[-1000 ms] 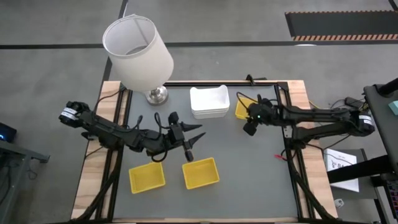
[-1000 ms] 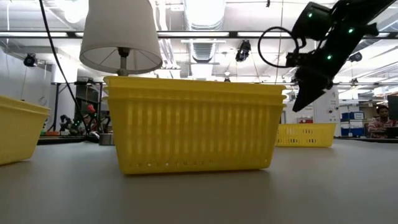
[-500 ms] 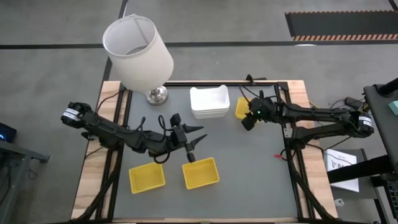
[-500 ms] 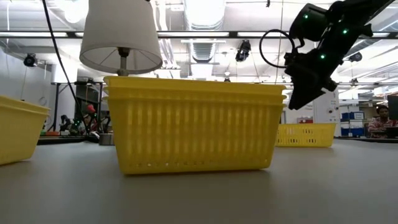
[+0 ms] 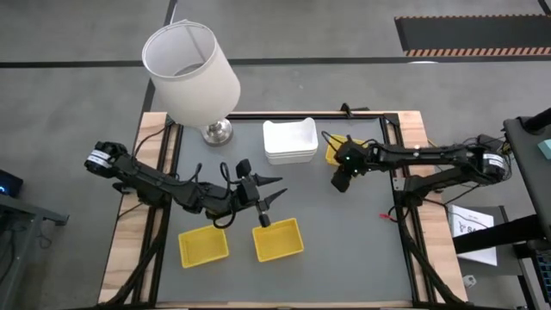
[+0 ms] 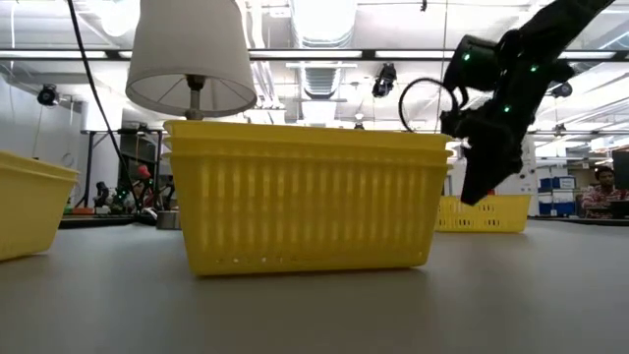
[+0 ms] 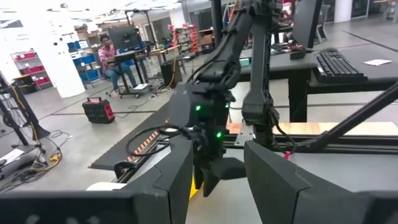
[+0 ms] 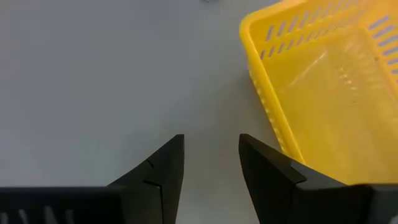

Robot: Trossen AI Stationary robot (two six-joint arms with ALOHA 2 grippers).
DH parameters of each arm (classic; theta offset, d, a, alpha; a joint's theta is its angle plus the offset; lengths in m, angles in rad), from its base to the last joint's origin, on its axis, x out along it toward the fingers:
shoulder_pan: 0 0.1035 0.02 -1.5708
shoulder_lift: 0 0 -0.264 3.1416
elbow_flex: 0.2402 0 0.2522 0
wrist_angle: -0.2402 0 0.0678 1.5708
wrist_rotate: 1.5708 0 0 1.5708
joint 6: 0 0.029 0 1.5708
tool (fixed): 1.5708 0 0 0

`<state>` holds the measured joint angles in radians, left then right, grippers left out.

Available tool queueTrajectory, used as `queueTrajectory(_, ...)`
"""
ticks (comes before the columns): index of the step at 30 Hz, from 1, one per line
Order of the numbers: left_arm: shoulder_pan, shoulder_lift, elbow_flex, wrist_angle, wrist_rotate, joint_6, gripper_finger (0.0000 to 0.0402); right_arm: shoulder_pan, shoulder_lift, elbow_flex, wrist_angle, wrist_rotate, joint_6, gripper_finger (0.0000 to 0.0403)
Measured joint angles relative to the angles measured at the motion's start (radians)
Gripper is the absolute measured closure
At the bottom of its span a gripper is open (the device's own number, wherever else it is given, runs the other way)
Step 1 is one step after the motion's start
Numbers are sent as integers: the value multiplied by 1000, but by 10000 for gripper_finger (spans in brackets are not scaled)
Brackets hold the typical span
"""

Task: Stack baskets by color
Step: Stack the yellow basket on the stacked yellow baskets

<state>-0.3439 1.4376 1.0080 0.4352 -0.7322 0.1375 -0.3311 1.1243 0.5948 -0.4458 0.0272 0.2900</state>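
Note:
A stack of white baskets (image 5: pixel 289 140) stands on the grey mat at the far middle. Beside it, on the right, is a yellow basket (image 5: pixel 334 151) (image 8: pixel 329 93) (image 6: pixel 482 212), partly under my right arm. Two more yellow baskets (image 5: pixel 203 244) (image 5: pixel 277 238) (image 6: pixel 310 197) sit near the front edge. My right gripper (image 5: pixel 341 182) (image 8: pixel 211 140) (image 6: pixel 480 187) is open and slants down over bare mat, just beside the far yellow basket's near corner. My left gripper (image 5: pixel 269 200) (image 7: pixel 217 155) is open and level above the mat's middle, nothing between its fingers.
A large white lampshade (image 5: pixel 189 73) on a chrome base (image 5: pixel 217 132) stands at the far left corner. Black frame rails (image 5: pixel 398 185) run along the mat's sides. Bare mat lies between the white stack and the front baskets.
My right gripper has sunk toward the mat next to the far yellow basket, drifting a little toward the table's left and tipping further downward. Its fingers stay apart. The baskets have not moved.

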Motion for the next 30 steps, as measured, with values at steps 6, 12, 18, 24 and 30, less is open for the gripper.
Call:
queueTrajectory(6,2,0,0,1,0,0,272,0,45,36,-26,-1,0,257)
queueTrajectory(12,1,0,0,-1,0,0,272,2,13,86,-68,-1,4,257)
queueTrajectory(18,2,0,0,0,0,4,272,2,-21,90,-76,149,11,257)
queueTrajectory(24,2,0,0,-3,0,5,272,2,-4,81,-122,182,8,257)
queueTrajectory(30,2,0,0,-3,0,10,272,1,16,75,-120,183,-30,257)
